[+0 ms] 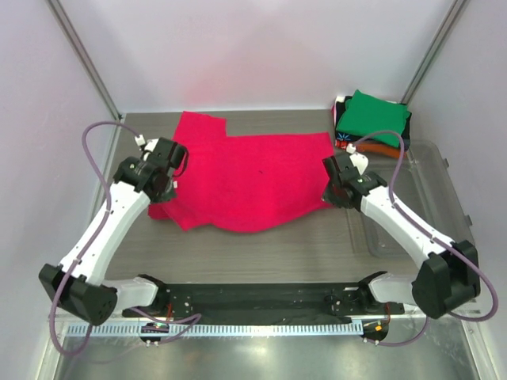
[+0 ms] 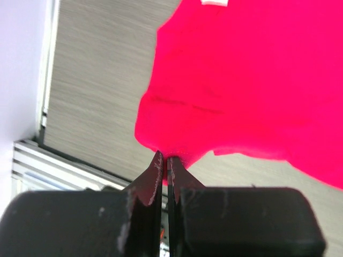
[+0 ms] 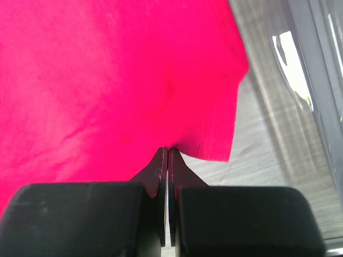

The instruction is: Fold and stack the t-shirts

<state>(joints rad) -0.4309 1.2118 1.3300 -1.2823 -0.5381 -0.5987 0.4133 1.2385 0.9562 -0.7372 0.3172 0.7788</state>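
A crimson-pink t-shirt (image 1: 242, 178) lies spread across the middle of the table, its near edge lifted at both sides. My left gripper (image 1: 169, 184) is shut on the shirt's left edge; the left wrist view shows cloth (image 2: 241, 85) pinched at the tips of that gripper (image 2: 165, 156). At the shirt's right corner my right gripper (image 1: 331, 192) is shut on the hemmed edge (image 3: 217, 134), seen at the tips of that gripper (image 3: 168, 150) in the right wrist view. A stack of folded t-shirts, green on top (image 1: 372, 117) over orange and black, sits at the back right.
A clear plastic bin (image 1: 432, 198) stands along the right side under the right arm. Grey table surface (image 1: 261, 253) shows in front of the shirt. Enclosure posts rise at the back corners.
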